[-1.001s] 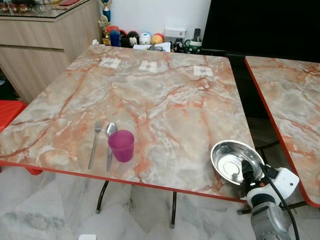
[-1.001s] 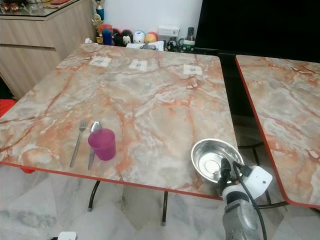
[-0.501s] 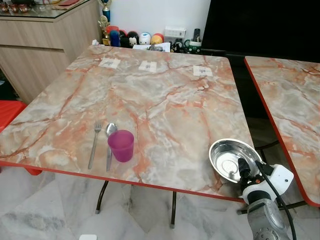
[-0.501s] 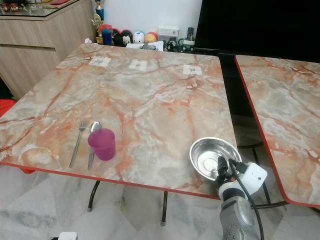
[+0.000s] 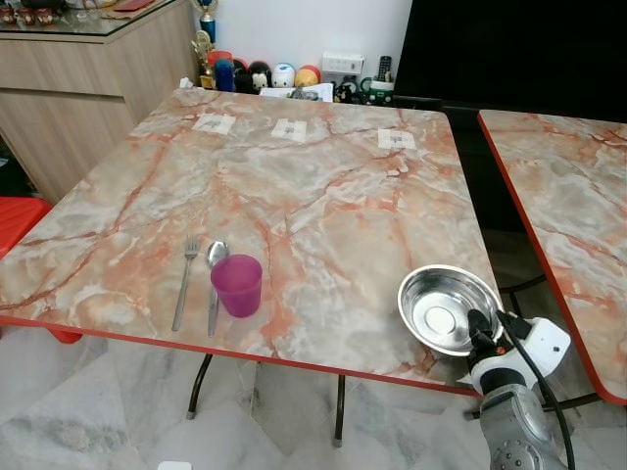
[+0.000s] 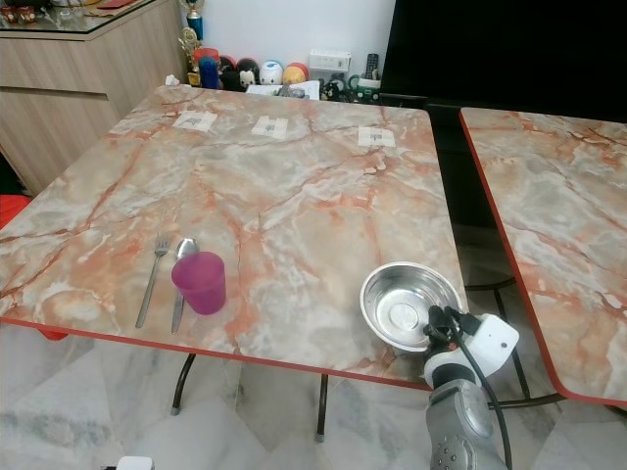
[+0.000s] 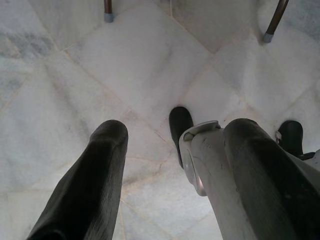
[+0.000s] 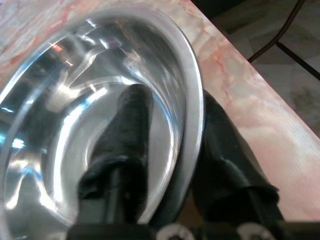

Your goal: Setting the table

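A steel bowl [image 5: 446, 308] is held over the marble table's [image 5: 294, 186] near right corner. My right gripper [image 5: 479, 328] is shut on the bowl's near rim, one finger [image 8: 127, 130] inside and one outside [image 8: 220, 145]. A purple cup [image 5: 238, 285] stands near the front left edge, with a spoon [image 5: 215, 279] and a fork [image 5: 185, 280] lying side by side just left of it. My left gripper [image 7: 165, 165] hangs open over the tiled floor.
A second marble table [image 5: 568, 206] stands to the right across a narrow gap. A wooden sideboard [image 5: 88, 78] is at the back left, toys [image 5: 284, 74] line the far wall, a red stool [image 5: 20, 220] sits at left. White cards [image 5: 290, 128] lie near the far edge.
My right gripper has carried the bowl a little to the left and further over the table. Cup, spoon and fork have stayed put.
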